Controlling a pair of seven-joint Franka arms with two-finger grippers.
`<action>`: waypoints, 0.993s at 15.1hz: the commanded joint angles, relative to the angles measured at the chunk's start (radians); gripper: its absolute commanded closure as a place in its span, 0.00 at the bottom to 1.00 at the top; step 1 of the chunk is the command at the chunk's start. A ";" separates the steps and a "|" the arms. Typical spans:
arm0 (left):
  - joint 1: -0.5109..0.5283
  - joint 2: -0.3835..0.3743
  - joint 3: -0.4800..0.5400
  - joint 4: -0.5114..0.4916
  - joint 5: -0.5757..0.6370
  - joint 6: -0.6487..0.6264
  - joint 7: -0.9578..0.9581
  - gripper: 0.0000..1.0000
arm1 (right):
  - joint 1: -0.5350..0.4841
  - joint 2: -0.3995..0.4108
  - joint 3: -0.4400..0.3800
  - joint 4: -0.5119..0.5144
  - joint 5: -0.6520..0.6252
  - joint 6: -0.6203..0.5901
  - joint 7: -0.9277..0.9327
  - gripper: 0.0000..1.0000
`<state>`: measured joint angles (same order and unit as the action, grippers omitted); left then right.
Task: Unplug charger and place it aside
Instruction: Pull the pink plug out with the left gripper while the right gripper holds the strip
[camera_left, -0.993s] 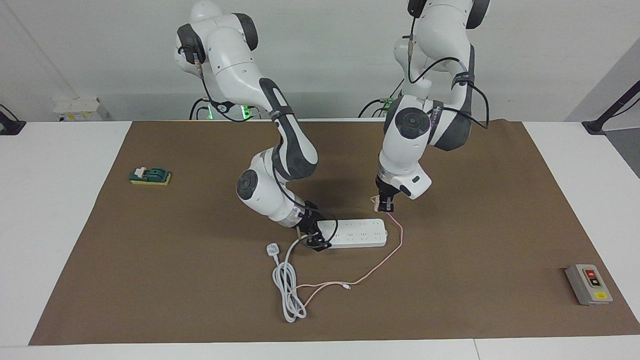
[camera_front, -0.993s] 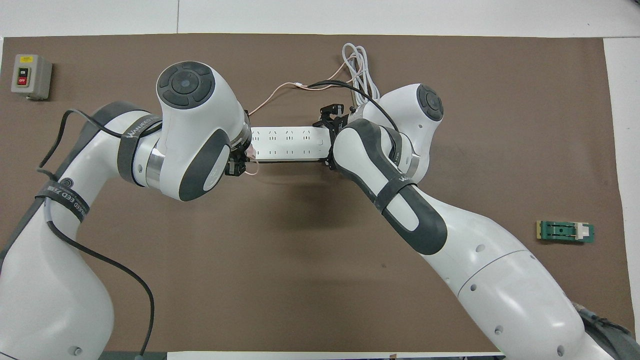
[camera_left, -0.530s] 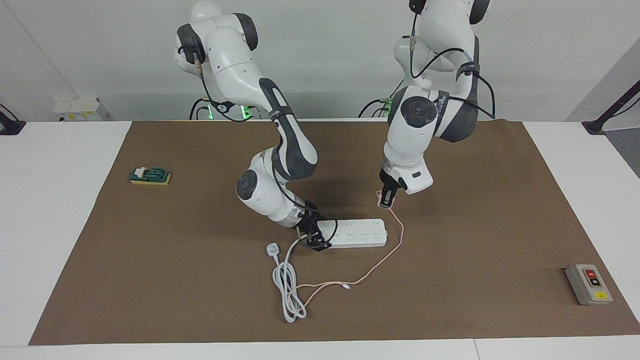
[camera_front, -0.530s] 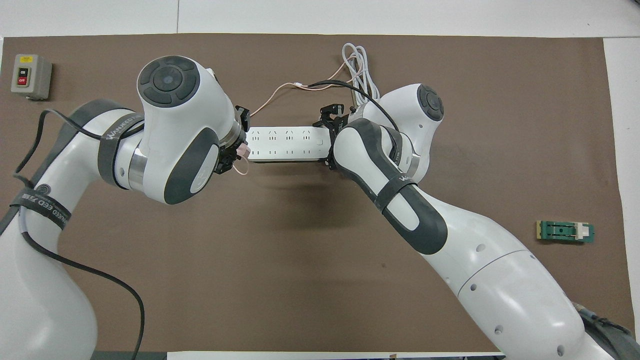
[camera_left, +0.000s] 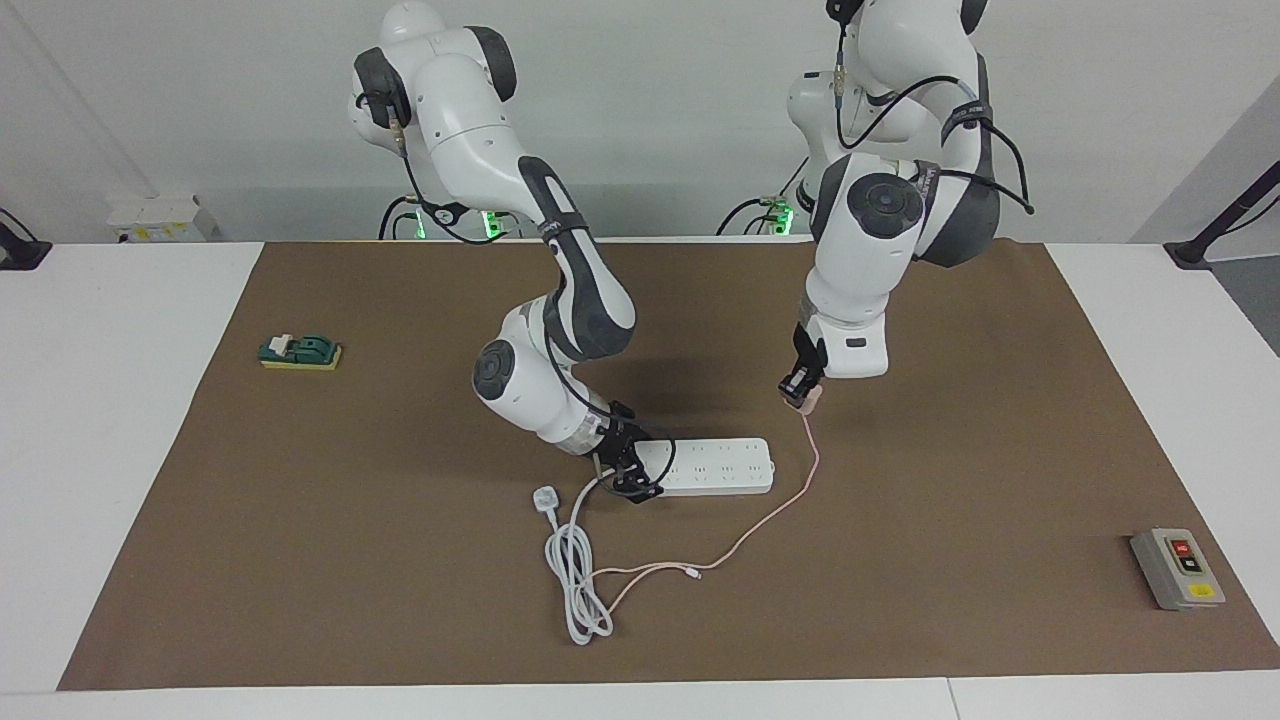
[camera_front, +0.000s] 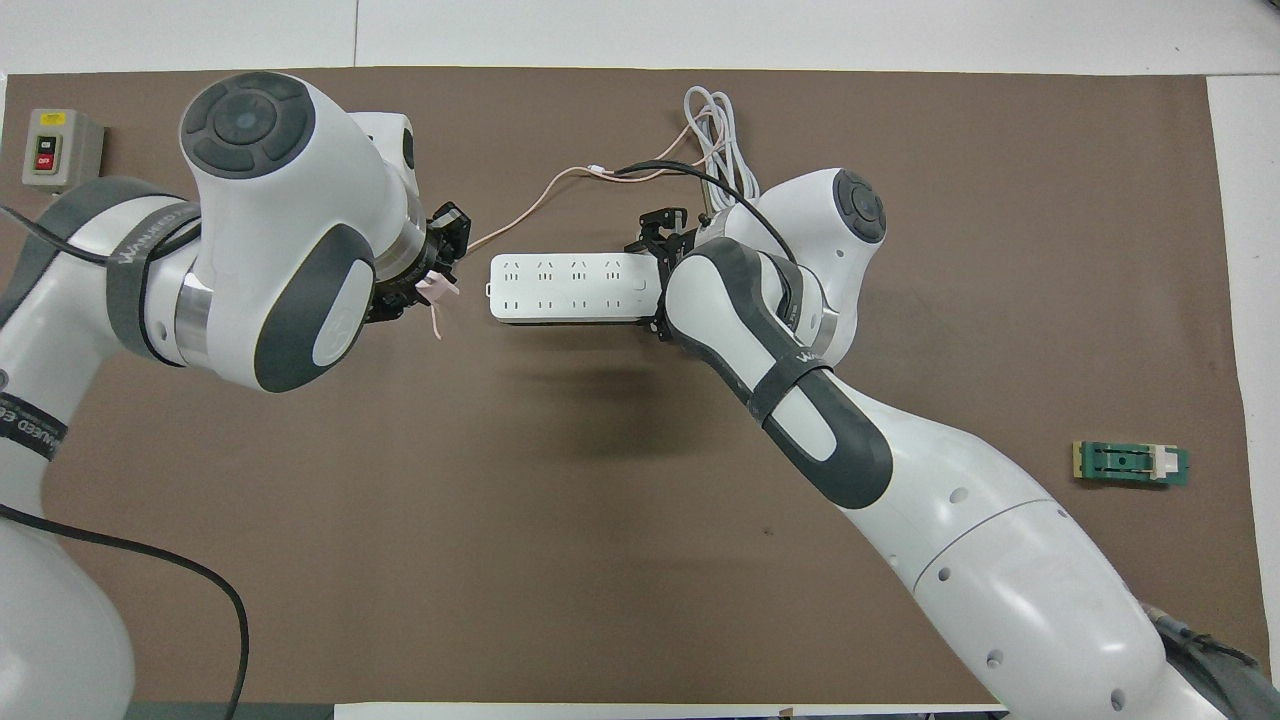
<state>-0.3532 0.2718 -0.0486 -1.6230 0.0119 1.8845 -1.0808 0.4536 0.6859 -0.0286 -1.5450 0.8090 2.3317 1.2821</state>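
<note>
Holding the charger clear of the sockets, the left gripper is clamped on the small pink cube and hangs in the air over bare brown mat, just off the power strip's end toward the left arm's end of the table. The pink cable drops from the cube to the mat and trails away to a loose end near the coiled white cord. The right gripper is down at the strip's cord end; it looks to be pinning the strip, though whether its fingers are closed I cannot tell

Risks, as I judge them: the cube is small and gripped at its upper part, so a quick swing could twist it out of the fingers. The trailing cable lies close by the strip and runs toward the cord coil; carrying the charger farther aside may drag the cable across the strip or snag it in the coil. Releasing from this height would let the cube bounce and roll, so lowering it first seems wise
</note>
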 joint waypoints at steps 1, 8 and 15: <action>0.023 -0.008 -0.002 0.035 0.006 -0.047 0.145 1.00 | 0.000 0.021 0.004 0.023 0.038 0.020 -0.049 0.00; 0.143 -0.043 -0.002 0.066 0.000 -0.116 0.684 1.00 | -0.009 -0.006 0.004 0.028 0.035 -0.009 -0.041 0.00; 0.298 -0.095 -0.002 0.032 -0.038 -0.130 1.129 1.00 | -0.029 -0.069 -0.010 0.026 0.021 -0.100 -0.035 0.00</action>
<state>-0.1064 0.2129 -0.0447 -1.5633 -0.0028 1.7710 -0.0557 0.4482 0.6462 -0.0388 -1.5183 0.8091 2.2681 1.2732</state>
